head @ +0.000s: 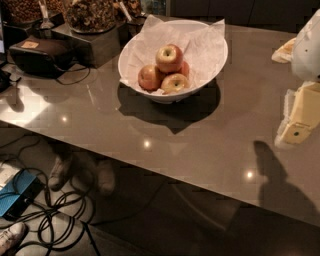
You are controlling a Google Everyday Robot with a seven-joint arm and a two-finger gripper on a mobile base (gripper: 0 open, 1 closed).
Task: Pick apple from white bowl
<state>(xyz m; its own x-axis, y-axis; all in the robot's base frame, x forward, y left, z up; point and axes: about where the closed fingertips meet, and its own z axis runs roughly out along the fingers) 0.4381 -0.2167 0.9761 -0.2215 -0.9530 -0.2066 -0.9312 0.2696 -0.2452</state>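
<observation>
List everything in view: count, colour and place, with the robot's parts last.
apple: one, orange-red with a pale yellow top, topmost in the bowl
other apples: three, red to yellow, beneath and beside it
white bowl: one, glossy white, paper-lined, back centre of the table
nut containers: at least two, dark, back left
black device: one, table's left end
table: one, grey-brown
cables: several, black, floor lower left
gripper: one, cream, right edge, apart from the bowl

I see white bowl [218,59] on counter [150,150], toward back; apple [169,57] atop other apples [150,77] inside. Nut containers [90,15] behind-left of bowl. End effector [296,131] far right, well apart.
</observation>
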